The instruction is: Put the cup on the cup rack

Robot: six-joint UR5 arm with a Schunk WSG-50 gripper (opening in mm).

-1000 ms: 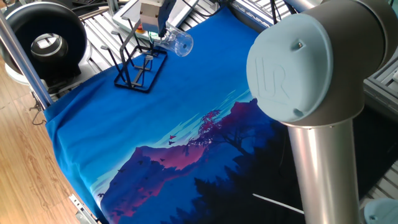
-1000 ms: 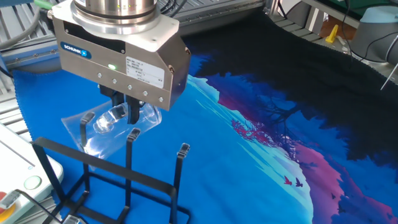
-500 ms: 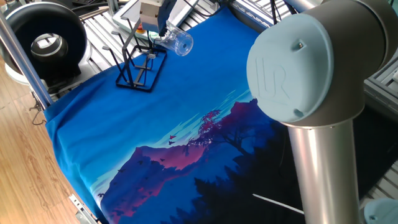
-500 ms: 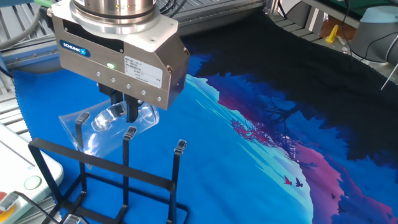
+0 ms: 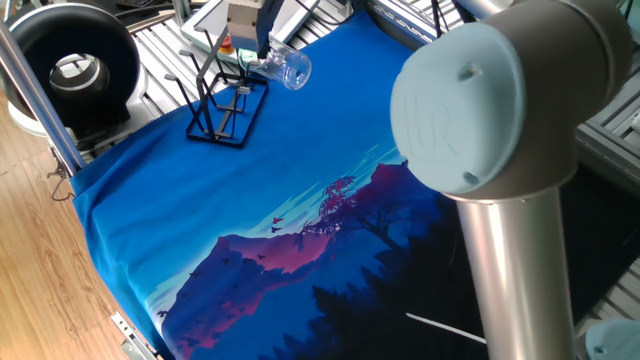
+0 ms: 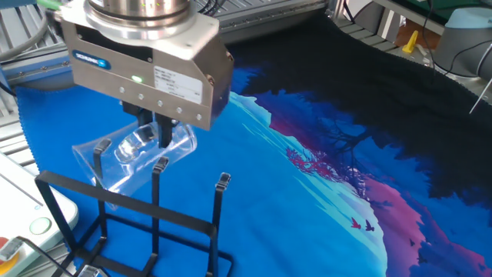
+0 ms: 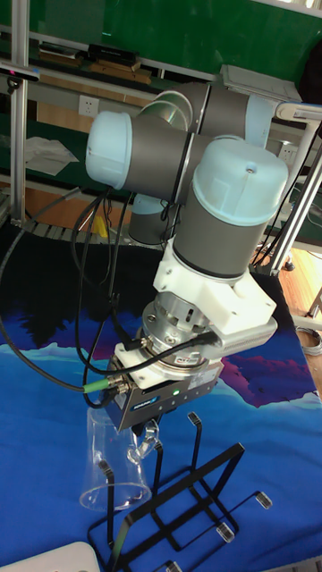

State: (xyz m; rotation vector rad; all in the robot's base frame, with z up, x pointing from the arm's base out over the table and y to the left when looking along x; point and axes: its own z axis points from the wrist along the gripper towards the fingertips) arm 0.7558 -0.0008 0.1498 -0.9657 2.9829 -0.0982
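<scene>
Claw point(image 6: 154, 131), body labelled SCHUNK, grips the cup point(image 6: 134, 158), tilted over a cup rack point(image 6: 157, 223) prong. Embossed UR on arm joint cap point(image 5: 450, 110).

"SCHUNK" on a blue label point(image 6: 93, 61) on the pincer body; embossed "UR" on arm joint cap point(image 5: 425, 115).

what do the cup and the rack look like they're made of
The cup: clear, colourless glass or hard plastic; the cloth shows through it, with glossy highlights. The cup rack: thin black wire, likely coated metal, judging by its slim bent prongs.
</scene>
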